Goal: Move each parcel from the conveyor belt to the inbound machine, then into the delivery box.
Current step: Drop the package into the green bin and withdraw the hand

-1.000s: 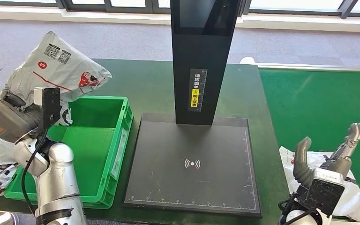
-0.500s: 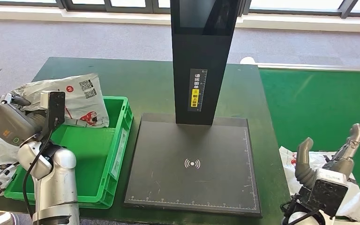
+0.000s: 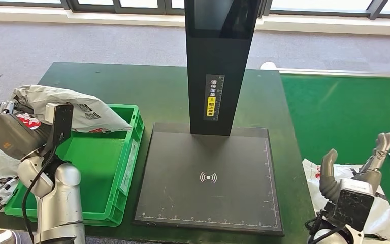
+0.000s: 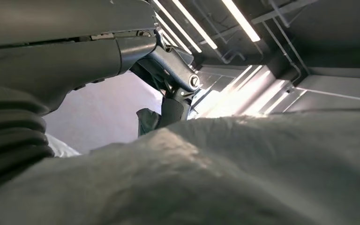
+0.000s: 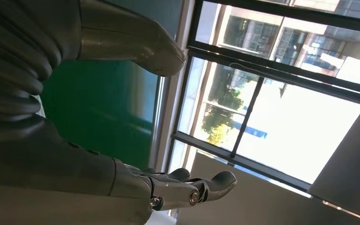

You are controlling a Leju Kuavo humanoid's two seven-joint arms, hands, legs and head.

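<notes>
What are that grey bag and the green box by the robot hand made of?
The grey bag looks like thin plastic film: it crumples, folds and shines faintly. The green box seems rigid moulded plastic, with an even glossy colour and a stiff ribbed rim.

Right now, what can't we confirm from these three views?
- Left hand grip on the grey parcel: head view, fingers hidden behind the wrist cover and camera; left wrist view, parcel blocks the contact.
- Inside of the green delivery box: near-left part hidden by the left arm.
- White parcel on the conveyor belt: partly hidden by the right hand, label unreadable.
</notes>
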